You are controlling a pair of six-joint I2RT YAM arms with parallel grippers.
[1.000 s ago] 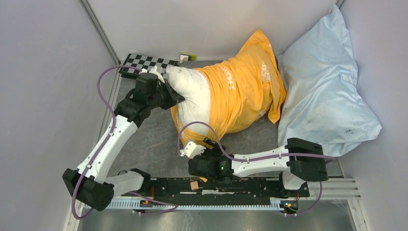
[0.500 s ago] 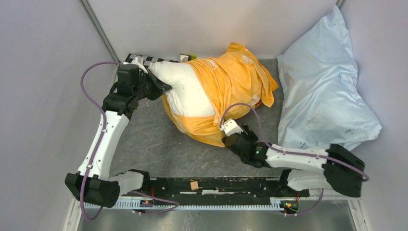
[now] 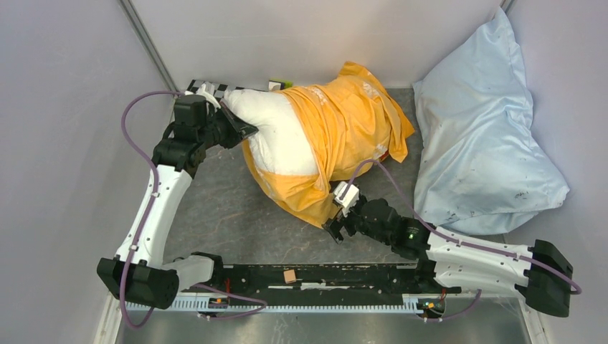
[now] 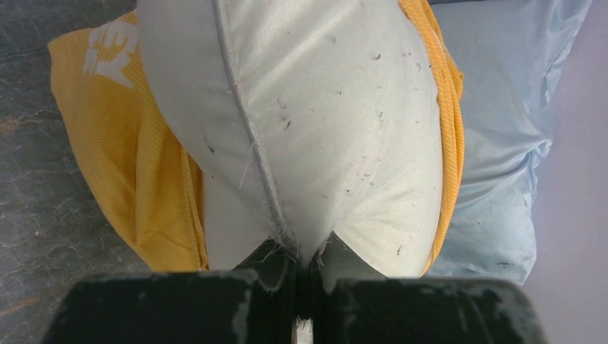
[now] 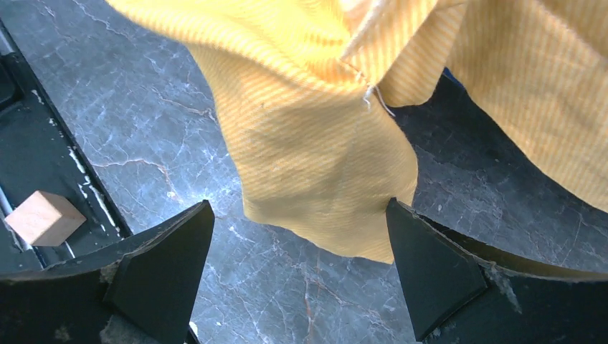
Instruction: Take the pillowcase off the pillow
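Note:
The white pillow (image 3: 276,136) lies at the back middle of the table, its left end bare, the rest inside the orange pillowcase (image 3: 351,125). My left gripper (image 3: 244,129) is shut on the pillow's seamed corner (image 4: 301,236) at the left. In the left wrist view the pillowcase (image 4: 122,150) hangs on both sides of the pillow. My right gripper (image 3: 334,228) is open at the pillowcase's near lower edge. In the right wrist view a hanging flap of the pillowcase (image 5: 315,172) reaches between the spread fingertips (image 5: 172,258), just above the table.
A large pale blue satin pillow (image 3: 480,129) leans in the back right corner. A checkerboard strip (image 3: 215,87) lies at the back left. A small wooden block (image 3: 290,276) sits on the black base rail (image 3: 358,276), and it shows in the right wrist view (image 5: 43,217).
My left arm pulled the pillow's corner back and left a second ago, then held still. My right arm swung right, then reached in to the pillowcase's near edge.

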